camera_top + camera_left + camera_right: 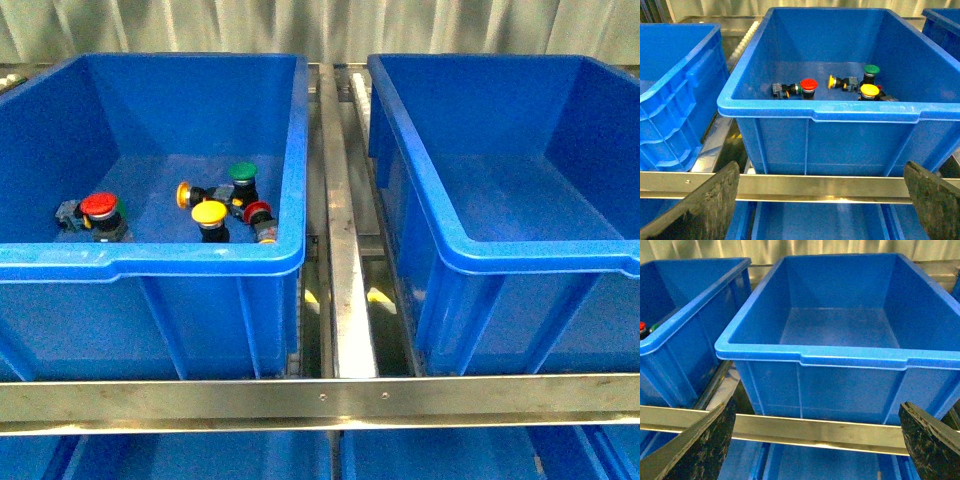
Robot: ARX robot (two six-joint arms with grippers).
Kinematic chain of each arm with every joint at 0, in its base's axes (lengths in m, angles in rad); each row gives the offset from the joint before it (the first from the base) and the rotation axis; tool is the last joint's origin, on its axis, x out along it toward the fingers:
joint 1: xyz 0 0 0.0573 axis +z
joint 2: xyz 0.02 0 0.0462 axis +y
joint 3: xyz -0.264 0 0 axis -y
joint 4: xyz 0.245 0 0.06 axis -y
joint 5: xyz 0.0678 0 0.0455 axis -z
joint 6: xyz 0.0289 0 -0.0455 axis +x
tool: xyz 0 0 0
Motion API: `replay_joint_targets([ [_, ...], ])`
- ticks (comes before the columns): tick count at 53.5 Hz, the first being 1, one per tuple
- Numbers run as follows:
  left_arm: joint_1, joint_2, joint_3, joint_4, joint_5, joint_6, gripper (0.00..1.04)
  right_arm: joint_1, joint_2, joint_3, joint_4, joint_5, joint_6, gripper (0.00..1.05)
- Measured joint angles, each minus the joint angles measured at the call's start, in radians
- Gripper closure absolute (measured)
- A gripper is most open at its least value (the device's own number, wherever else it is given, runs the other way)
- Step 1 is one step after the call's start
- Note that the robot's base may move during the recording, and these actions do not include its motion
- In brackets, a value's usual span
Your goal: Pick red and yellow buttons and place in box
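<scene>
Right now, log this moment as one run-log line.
left gripper: open, empty | right gripper: open, empty | red and yellow buttons: in left bin, unpicked | right bin: no buttons

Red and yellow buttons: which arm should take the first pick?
Left. The left gripper hangs open facing the left bin that holds the red button and yellow button. The right gripper, also open, faces the empty right bin, likely the drop box.

Broad black fingers [705,210] on the left pincer [821,169], scuffed and speckled grey; likewise on the right pincer [817,406]
</scene>
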Motion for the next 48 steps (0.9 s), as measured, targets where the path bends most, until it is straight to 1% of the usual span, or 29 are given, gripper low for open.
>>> replay_joint_targets([
  [48,0.000,0.000,0.000,0.000,0.000,0.000,0.08,0.000,0.000,0.000,0.000,0.000,0.000,0.07],
])
